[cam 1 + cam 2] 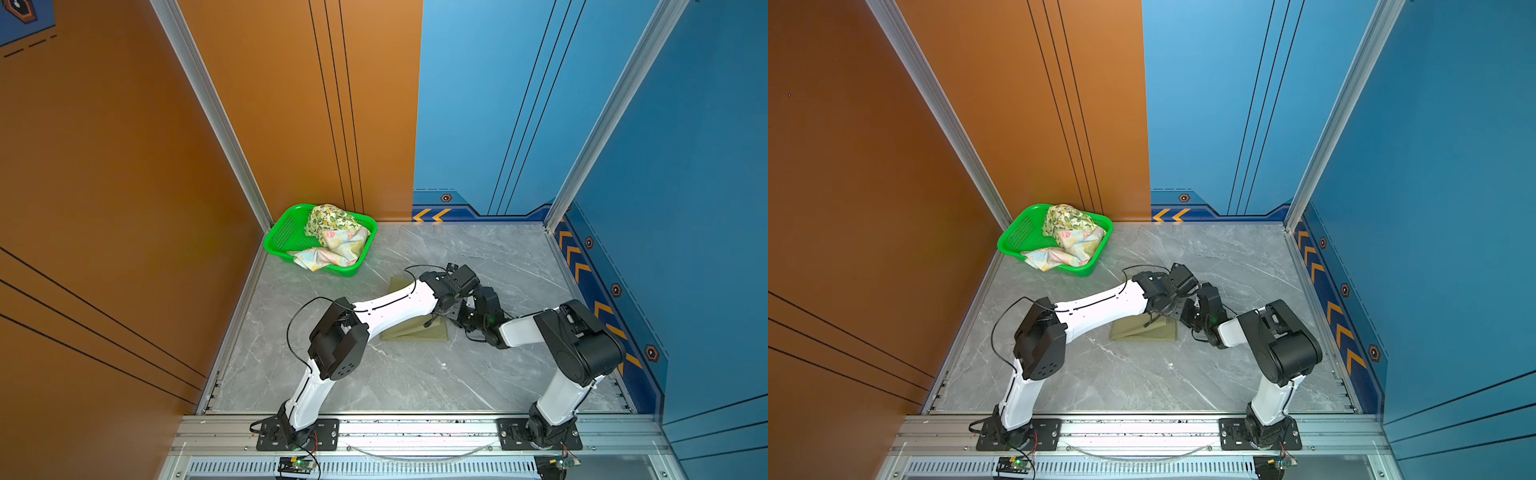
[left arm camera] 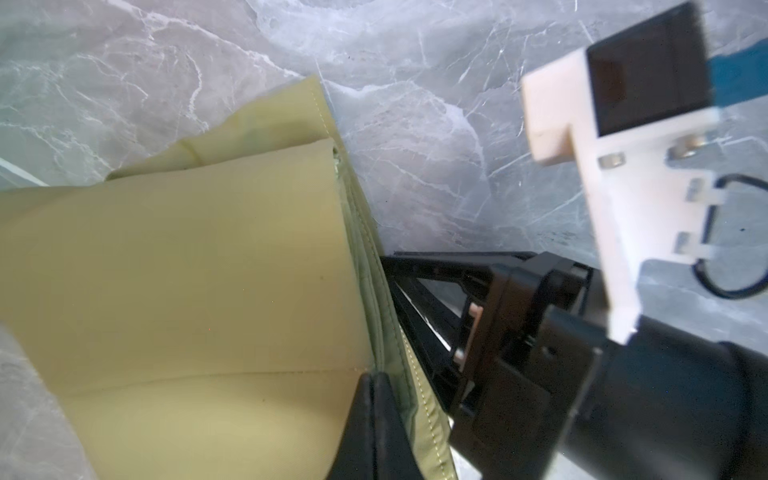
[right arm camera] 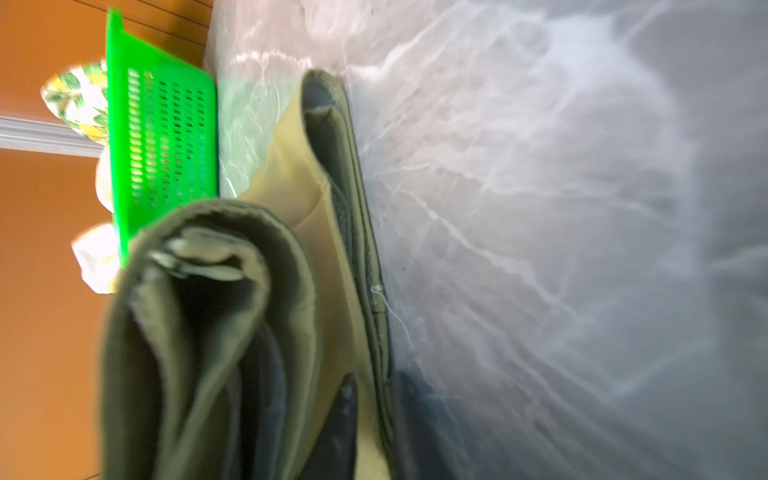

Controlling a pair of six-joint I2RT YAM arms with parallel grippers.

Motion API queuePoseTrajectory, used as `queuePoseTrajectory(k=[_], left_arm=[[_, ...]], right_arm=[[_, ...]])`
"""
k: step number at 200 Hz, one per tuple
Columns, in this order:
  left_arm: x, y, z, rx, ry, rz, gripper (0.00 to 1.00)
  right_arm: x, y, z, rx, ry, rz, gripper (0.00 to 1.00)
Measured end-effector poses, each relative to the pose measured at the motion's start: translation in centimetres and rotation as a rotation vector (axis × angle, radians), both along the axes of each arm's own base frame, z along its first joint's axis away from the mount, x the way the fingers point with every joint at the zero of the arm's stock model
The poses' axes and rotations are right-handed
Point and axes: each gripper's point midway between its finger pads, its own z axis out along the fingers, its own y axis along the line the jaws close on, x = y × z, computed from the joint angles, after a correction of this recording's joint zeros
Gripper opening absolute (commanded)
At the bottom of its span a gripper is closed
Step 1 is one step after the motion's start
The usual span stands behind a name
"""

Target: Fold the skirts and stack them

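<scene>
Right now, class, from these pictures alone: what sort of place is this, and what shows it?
Probably a robot test cell, not a home: two arms bolted to an aluminium rail, orange and blue panel walls boxing in a marble-look tabletop, and a green basket holding skirts.

Robotics lab test cell: a left arm (image 1: 395, 305) and right arm (image 1: 582, 332) bolted to an aluminium rail (image 1: 415, 432) fronting a marble-patterned table (image 1: 415, 374), enclosed by an orange wall panel (image 1: 104, 166) and a blue wall panel (image 1: 685, 166).
</scene>
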Motion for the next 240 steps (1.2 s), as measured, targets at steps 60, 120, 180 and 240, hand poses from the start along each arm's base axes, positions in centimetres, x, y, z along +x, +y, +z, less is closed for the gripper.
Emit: queuePoseTrajectory(k=[60, 120, 180, 240], left_arm=[[0.3, -0.9, -0.3, -0.056, 0.015, 0.017, 0.00], [0.2, -1.7, -3.3, -0.109, 0.066, 0.037, 0.00], [0.7, -3.0, -4.7, -0.243, 0.110, 0.058, 0.40], [2.1, -1.7, -2.4, -0.383, 0.122, 0.073, 0.58]], right_arm=[[0.2, -2.3, 0.5, 0.041, 0.004, -0.050, 0.38], [-0.3, -4.0, 0.7, 0.066, 0.008, -0.072, 0.46], [-0.4, -4.4, 0.9, 0.071, -0.002, -0.056, 0.49], [-0.6, -4.6, 1.0, 0.041, -0.027, -0.037, 0.53]])
